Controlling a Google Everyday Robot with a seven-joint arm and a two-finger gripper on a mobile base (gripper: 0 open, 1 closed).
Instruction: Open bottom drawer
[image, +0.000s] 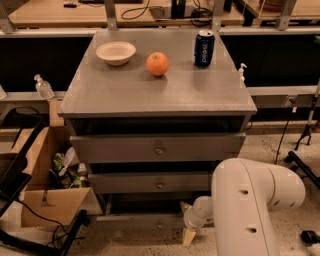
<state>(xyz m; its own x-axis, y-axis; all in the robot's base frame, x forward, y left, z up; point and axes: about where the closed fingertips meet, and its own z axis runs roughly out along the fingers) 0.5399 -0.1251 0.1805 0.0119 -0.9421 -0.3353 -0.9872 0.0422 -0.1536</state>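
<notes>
The claw (186, 221) hangs low, close to the floor, at the right end of the bottom drawer (135, 218); it is released, its 2 tan fingers (188, 237) spread one above the other with nothing between them. Behind it a round white wrist joins a thick white arm (250, 210) that bends like an elbow, 1 link running right and another dropping out of the lower edge of the view, so the claw points left toward the cabinet (100, 95).

The bottom drawer's pale front shows as a thin strip just left of the claw, with a dark gap above it; its knob cannot be made out. Directly above sit the middle drawer (145, 182) and the top drawer (125, 148), each with 1 small round knob at centre.

High above the claw, on the cabinet's grey top, stand a blue can (204, 48), an orange (157, 64) left of it, and a white bowl (116, 52) further left. Far left of the claw, a cardboard box (47, 205) rests on the floor.
</notes>
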